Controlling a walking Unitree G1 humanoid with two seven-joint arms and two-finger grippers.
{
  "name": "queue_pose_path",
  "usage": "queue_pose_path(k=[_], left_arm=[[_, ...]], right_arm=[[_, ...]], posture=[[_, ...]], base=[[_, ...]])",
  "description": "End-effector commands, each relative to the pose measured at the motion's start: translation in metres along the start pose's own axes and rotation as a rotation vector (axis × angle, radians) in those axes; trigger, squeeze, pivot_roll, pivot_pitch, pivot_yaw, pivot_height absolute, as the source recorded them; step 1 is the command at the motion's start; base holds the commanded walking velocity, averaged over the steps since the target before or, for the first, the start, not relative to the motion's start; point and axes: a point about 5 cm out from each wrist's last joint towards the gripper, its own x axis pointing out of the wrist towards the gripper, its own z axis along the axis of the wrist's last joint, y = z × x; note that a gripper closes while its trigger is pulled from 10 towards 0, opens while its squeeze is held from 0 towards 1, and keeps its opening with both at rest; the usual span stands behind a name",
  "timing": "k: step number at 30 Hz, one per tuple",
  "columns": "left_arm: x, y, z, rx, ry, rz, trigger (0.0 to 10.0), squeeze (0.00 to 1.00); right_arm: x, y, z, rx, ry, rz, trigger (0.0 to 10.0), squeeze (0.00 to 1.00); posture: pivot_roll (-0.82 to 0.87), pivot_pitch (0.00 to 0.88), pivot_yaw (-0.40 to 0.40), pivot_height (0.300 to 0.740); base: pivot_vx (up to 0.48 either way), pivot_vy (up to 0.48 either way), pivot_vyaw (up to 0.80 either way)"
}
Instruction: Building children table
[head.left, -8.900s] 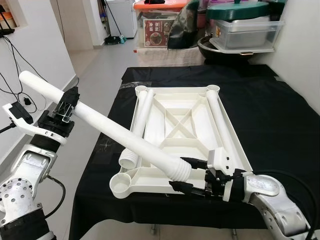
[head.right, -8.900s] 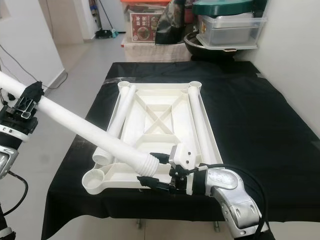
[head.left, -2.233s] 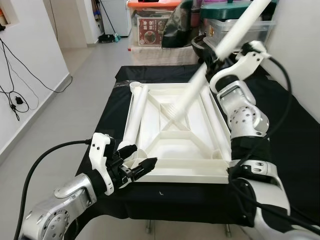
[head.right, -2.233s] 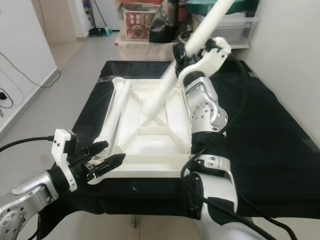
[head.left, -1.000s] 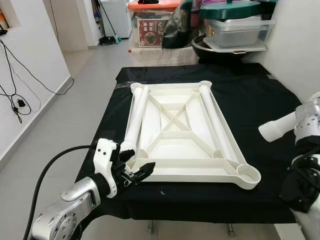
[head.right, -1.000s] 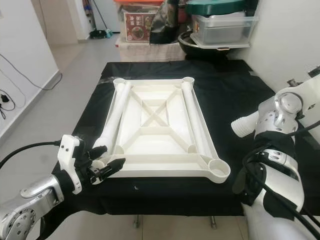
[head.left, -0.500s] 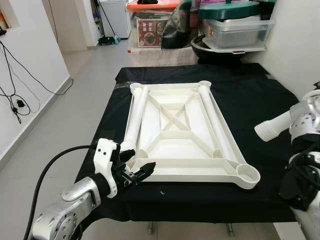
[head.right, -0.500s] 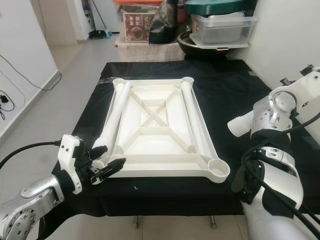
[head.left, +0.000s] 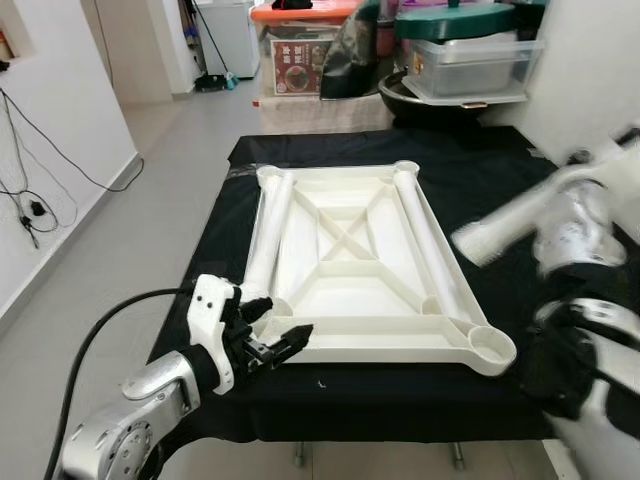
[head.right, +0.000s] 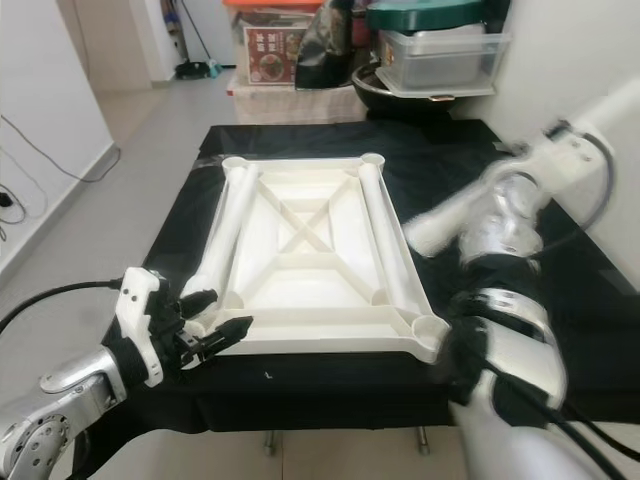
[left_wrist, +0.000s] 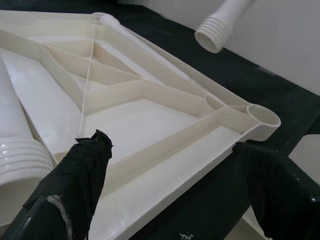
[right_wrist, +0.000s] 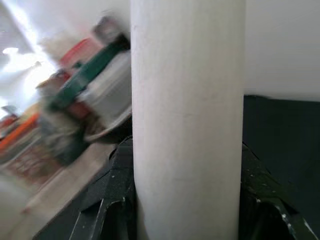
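Tabletop (head.left: 350, 270) upside down on counter (head.left: 500, 200), two legs lying inside along its long sides. Left gripper (head.left: 272, 340) at near-left corner, jaws spread wide, holding nothing. Right gripper (right_wrist: 185, 200) jaws clamped on third leg (head.left: 500, 225), blurred, ribbed end hanging over right rim.

Risk: leg moving fast; ribbed end may strike rim, shove tabletop, miss near-right socket (head.left: 490, 343).

Change over last second: ribbed end has moved in from right toward tabletop; left gripper unmoved.
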Motion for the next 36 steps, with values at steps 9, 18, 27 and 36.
queue_pose_path(k=[9,18,27,36], left_arm=[[-0.005,0.009,0.015,0.074,0.008,-0.029,10.0,0.0],[-0.008,0.002,0.003,0.041,0.02,-0.02,10.0,0.0],[-0.007,0.0,-0.005,0.031,0.047,-0.048,10.0,0.0],[-0.007,-0.003,-0.002,0.009,0.041,-0.09,10.0,0.0]], right_arm=[[-0.086,0.125,-0.001,0.534,0.135,0.976,0.0,0.0],[-0.111,0.109,0.053,0.81,-0.007,1.391,0.0,0.0],[-0.168,0.089,0.043,0.708,0.086,1.929,0.0,0.0],[-0.176,0.081,0.039,0.688,0.157,2.009,0.0,0.0]], posture=[[0.07,0.0,0.007,0.74],[0.07,0.0,0.002,0.74],[0.07,0.0,0.003,0.74],[0.07,0.0,0.004,0.74]], base=[[0.0,0.0,0.0],[0.0,0.0,0.0],[0.0,0.0,0.0],[0.0,0.0,0.0]])
